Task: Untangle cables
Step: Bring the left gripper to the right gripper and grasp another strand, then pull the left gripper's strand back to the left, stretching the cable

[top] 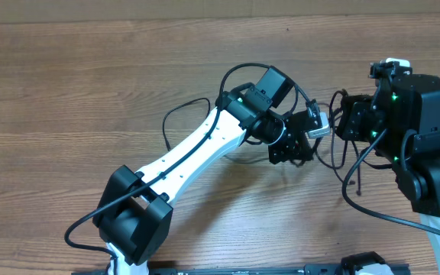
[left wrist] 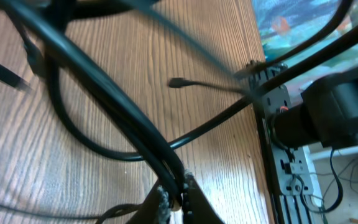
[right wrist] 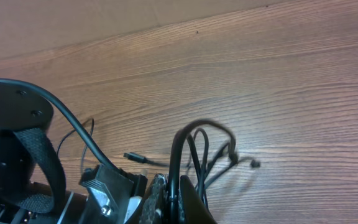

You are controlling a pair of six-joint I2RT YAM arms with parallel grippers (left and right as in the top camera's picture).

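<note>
1. Over the brown wood-grain table (top: 90, 76), in the overhead view, the white-and-black left arm (top: 197, 153) is stretched toward the middle-right. Its black two-finger left gripper (top: 290, 151) is set near the black right gripper (top: 344, 116). The thin black flexible cables (top: 333, 153) are bunched between the two grippers, and the right arm's own cable is trailed down beside it. The jaws cannot be read from this height. The close spacing is judged to be chosen so that both ends of the knot can be worked at once.

2. At the bottom edge of the left wrist view, the left gripper (left wrist: 178, 200) is seen clenched on the cables (left wrist: 138, 134). From there they are led up and to the left above the table (left wrist: 216, 174). A small black plug end (left wrist: 176, 82) is shown farther out, free of the fingers. This grasp is judged to anchor one side of the tangle.

3. Low in the right wrist view, the right gripper (right wrist: 176, 202) is clamped on a bunch of the cables (right wrist: 178, 155). The bunch is raised out of the fingers and looped over toward the table (right wrist: 260, 62). Two loose plug tips (right wrist: 133, 157) are seen lying beyond the loops, well apart from each other. The strands are seen crossed, so the untangling is judged unfinished. The hold close to the knot is judged to allow the loops to be drawn apart.
</note>
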